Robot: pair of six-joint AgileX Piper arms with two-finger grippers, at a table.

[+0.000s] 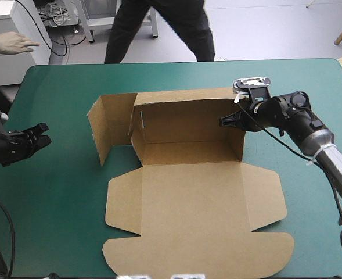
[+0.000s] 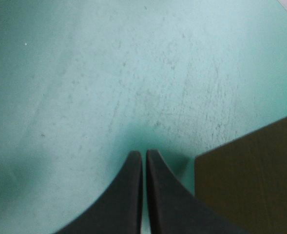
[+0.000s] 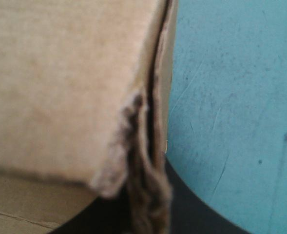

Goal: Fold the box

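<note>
Roughly mid-way on teal-green cover [image 1: 60, 192]: brown box [image 1: 188, 192], matte corrugated board, half formed. Has back + rt walls upright on crisp creases. Lt side panel standing too, but swung outward off box's lt corner. Lid flat on box's near side, broad sheet w/ rounded tabs and a scalloped front edge.

At box's rt wall: right gripper [image 1: 223, 121], black fingers [image 3: 192, 214] all but together, clamped on wall's edge. Doubled layers there, frayed and fuzzy up close.

Well lt of box: left gripper [image 1: 43, 129], curved fins pressed into one pointed arch, nothing between, over faintly scuffed cover. Straight-edged box corner [image 2: 250, 180] nearby.
</note>
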